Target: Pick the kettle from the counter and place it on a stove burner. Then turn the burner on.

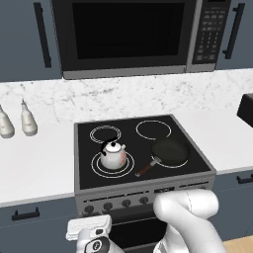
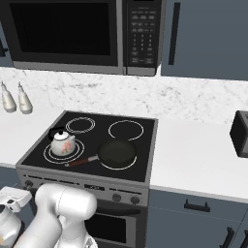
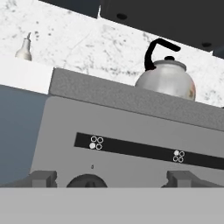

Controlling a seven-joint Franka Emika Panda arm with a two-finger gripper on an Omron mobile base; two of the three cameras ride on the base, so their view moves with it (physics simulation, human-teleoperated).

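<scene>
Kettle point(image 1: 113, 154) is seen upright on the large burner point(image 1: 113, 165), at 9 o'clock from a pan point(image 1: 171, 151). Below, the gripper point(image 3: 111, 177) is held released before the stove's knob point(image 3: 86, 180).

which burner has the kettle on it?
The front-left stove burner, the large double ring. The kettle sits centred on it; the frying pan covers the front-right one.
</scene>
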